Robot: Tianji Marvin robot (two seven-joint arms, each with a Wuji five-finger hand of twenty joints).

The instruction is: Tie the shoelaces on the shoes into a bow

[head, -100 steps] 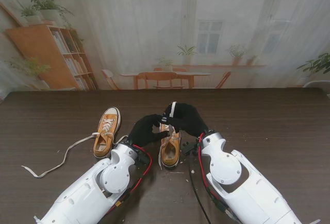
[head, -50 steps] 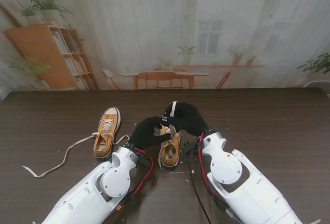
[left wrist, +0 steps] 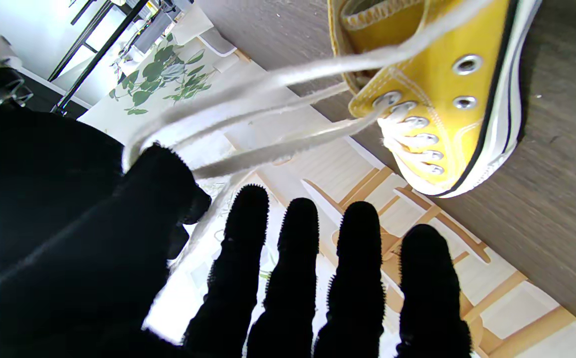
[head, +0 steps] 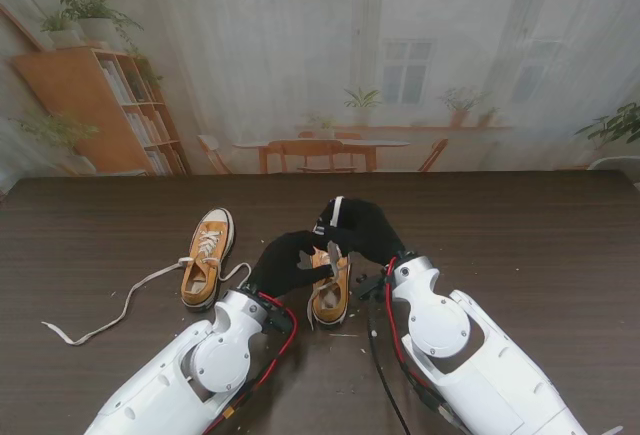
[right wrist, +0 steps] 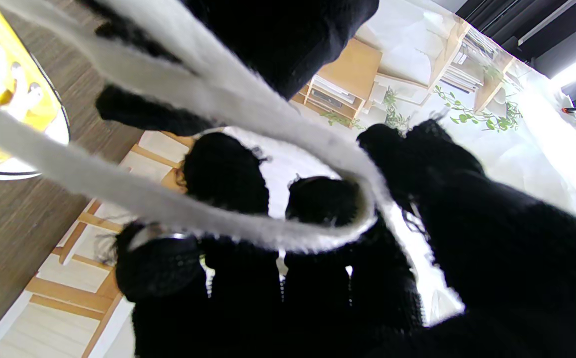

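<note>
A yellow shoe [head: 330, 293] lies nearest me, partly under both black-gloved hands. Its white shoelace [left wrist: 288, 144] runs taut from the eyelets up to my left hand's [head: 287, 261] thumb and crosses over it. That hand's four fingers [left wrist: 298, 258] are straight and apart, touching nothing. My right hand [head: 360, 228] hovers over the shoe's toe, fingers curled with a lace loop [right wrist: 318, 233] held around them against the thumb. A short lace end [head: 337, 209] sticks up from it. The second yellow shoe [head: 207, 252] lies to the left, untied.
The second shoe's long loose lace [head: 105, 317] trails left across the dark wooden table [head: 520, 245]. Small crumbs [head: 345, 335] lie near the closer shoe's heel. A printed backdrop [head: 330, 55] stands along the table's far edge.
My left hand has drawn slightly nearer to me and risen, its fingers still close to the right hand. The right hand and both shoes have stayed put.
</note>
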